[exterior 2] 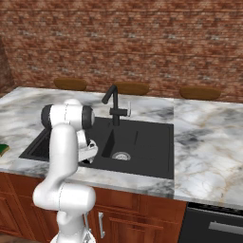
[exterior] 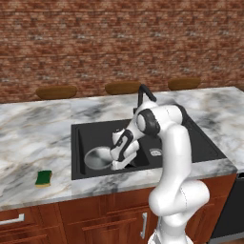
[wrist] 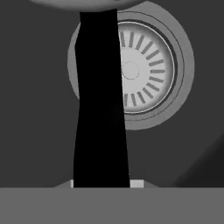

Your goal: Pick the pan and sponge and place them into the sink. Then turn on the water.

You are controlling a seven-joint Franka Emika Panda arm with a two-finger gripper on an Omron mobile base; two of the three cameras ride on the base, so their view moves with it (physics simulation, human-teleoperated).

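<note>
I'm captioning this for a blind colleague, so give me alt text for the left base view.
A white robot arm reaches into a black double-basin sink, its gripper shut on the handle of a small silver pan held over the left bowl. A green and yellow sponge lies on the marble counter left of the sink, with the black faucet behind.

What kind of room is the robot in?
It looks like a kitchen: a black sink with a tall faucet is set into a marble counter, with wooden cabinets below and a brick wall behind.
</note>
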